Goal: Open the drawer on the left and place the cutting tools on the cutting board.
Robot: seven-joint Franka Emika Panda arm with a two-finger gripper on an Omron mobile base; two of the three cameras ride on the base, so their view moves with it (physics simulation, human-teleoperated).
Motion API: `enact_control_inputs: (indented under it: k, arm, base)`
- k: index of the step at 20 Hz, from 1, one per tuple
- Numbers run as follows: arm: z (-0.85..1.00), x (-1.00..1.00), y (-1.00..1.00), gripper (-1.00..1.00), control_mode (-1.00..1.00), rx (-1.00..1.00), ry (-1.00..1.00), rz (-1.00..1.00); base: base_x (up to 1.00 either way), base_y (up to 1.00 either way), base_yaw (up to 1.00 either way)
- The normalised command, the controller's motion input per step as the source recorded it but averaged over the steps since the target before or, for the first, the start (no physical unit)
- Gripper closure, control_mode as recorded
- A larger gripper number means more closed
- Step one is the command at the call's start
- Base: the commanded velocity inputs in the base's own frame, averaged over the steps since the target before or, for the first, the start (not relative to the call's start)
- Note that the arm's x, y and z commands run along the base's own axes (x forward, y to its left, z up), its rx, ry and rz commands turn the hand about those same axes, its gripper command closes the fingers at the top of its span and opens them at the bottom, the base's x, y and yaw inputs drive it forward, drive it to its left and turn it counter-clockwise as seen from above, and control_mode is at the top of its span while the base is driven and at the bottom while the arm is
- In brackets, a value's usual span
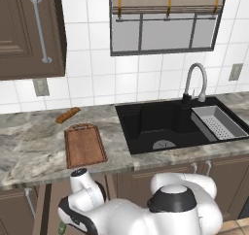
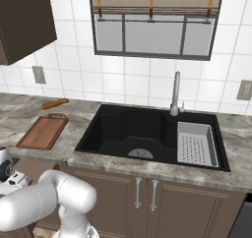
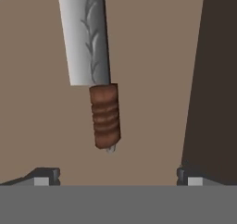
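In the hand view a knife lies just ahead, with a pale grey blade [image 3: 85, 33] and a ribbed reddish-brown handle [image 3: 105, 116], on the drawer's light-brown floor [image 3: 157, 70]. My gripper [image 3: 118, 179] hovers over the handle end, open wide, with nothing between its fingertips [image 3: 46, 177]. A dark drawer wall [image 3: 215, 79] runs along the right. A small green bit, perhaps the peeler [image 1: 62, 227], shows beside my arm low in the left base view. The reddish-brown cutting board [image 1: 85, 145] [image 2: 43, 132] lies bare on the counter above.
An orange-brown bread stick [image 1: 68, 115] [image 2: 55, 104] lies behind the board. The black sink [image 1: 160, 127] [image 2: 142, 133] with a grey drain rack [image 1: 219, 123] [image 2: 197, 143] and tap sits to the right. An upper cabinet [image 1: 29, 30] hangs at the left.
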Motion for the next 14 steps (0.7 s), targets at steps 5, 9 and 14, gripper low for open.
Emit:
enact_control_inputs:
  k: [5, 9, 14]
  arm:
    - [-0.21, 0.0, 0.0, -1.0, -1.0, 0.0, 0.0, -0.03]
    - [-0.22, 0.06, 0.0, -1.0, -1.0, 0.0, 0.0, -0.03]
    - [-0.19, 0.06, 0.0, -1.0, -1.0, 0.0, 0.0, -0.02]
  base:
    - [0.0, 0.0, 0.0]
    - [0.0, 0.0, 0.0]
    - [0.0, 0.0, 0.0]
